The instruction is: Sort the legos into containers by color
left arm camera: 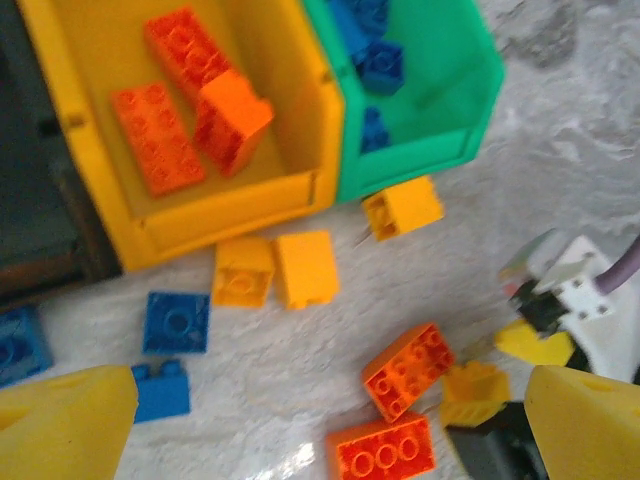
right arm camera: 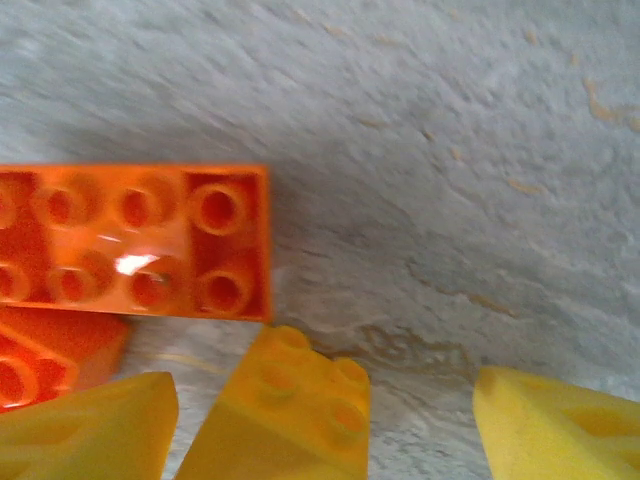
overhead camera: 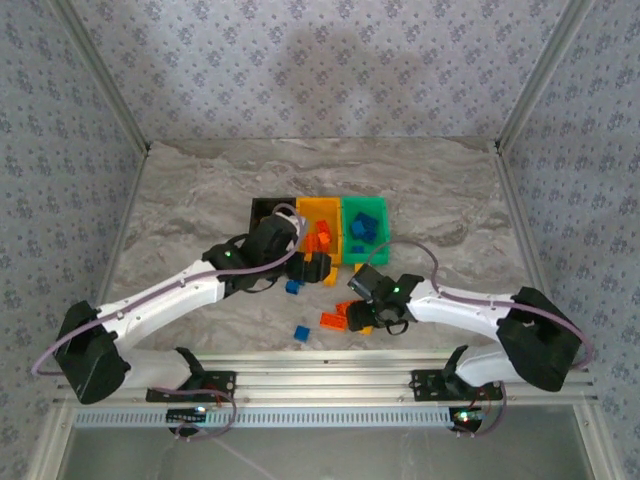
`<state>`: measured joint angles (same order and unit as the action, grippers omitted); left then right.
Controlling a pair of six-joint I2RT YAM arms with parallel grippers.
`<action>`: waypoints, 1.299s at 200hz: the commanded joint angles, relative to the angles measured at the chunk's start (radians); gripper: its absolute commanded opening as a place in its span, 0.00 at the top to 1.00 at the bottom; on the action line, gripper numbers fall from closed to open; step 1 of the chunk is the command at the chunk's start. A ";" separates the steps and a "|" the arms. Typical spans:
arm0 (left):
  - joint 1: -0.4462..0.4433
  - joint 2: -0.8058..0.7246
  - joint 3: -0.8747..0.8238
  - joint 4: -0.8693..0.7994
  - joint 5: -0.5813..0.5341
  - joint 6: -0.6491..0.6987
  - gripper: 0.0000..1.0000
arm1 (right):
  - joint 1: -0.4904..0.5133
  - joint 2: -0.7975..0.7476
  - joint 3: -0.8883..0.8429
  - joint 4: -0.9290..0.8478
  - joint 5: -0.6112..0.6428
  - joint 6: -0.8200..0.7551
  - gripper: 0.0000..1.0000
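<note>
Three joined containers stand mid-table: black [overhead camera: 270, 212], orange-yellow [overhead camera: 320, 225] [left arm camera: 290, 110] with red-orange legos [left arm camera: 160, 135] inside, and green [overhead camera: 365, 222] [left arm camera: 440, 110] with blue legos [left arm camera: 383, 65] inside. My left gripper [overhead camera: 316, 266] [left arm camera: 325, 440] hovers open in front of the bins, with nothing between its fingers [left arm camera: 65, 425]. Below it lie two red-orange bricks [left arm camera: 408, 370], yellow bricks [left arm camera: 305, 268] and blue bricks [left arm camera: 177, 322]. My right gripper [overhead camera: 362, 310] [right arm camera: 320, 430] is open and low over the table. A yellow brick [right arm camera: 285, 415] sits between its fingers [right arm camera: 560, 420], nearer the left one.
A red-orange brick [right arm camera: 130, 240] lies just beyond the right gripper's fingers. Loose blue bricks [overhead camera: 301, 333] and red-orange bricks [overhead camera: 332, 320] lie near the table's front. The two grippers are close together in front of the bins. Patterned walls enclose the marble table [overhead camera: 200, 200].
</note>
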<state>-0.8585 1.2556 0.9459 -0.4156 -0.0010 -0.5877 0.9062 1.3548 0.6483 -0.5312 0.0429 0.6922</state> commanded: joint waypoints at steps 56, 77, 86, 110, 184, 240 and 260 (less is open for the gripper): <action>-0.002 -0.125 -0.067 -0.041 -0.095 -0.047 0.01 | -0.043 -0.112 -0.013 -0.147 0.047 0.074 0.29; 0.001 -0.143 -0.087 -0.047 -0.125 -0.055 0.01 | -0.042 -0.100 -0.016 -0.095 0.024 0.066 0.33; 0.002 -0.149 -0.093 -0.051 -0.136 -0.061 0.01 | -0.044 -0.088 -0.015 -0.085 0.013 0.065 0.36; 0.006 -0.168 -0.104 -0.092 -0.182 -0.073 0.01 | -0.045 -0.053 -0.015 -0.074 -0.002 0.059 0.45; 0.028 -0.296 -0.180 -0.192 -0.307 -0.102 0.01 | -0.062 -0.133 0.017 -0.065 0.011 0.018 0.67; 0.029 -0.413 -0.244 -0.251 -0.343 -0.158 0.00 | -0.062 0.051 0.411 0.005 -0.018 -0.171 0.67; 0.029 -0.441 -0.264 -0.256 -0.334 -0.171 0.01 | -0.055 0.201 0.604 0.038 -0.061 -0.219 0.67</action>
<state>-0.8368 0.8482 0.7021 -0.6353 -0.3153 -0.7250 0.8429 1.4178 1.0718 -0.5552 0.0299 0.5793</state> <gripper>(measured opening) 0.994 0.341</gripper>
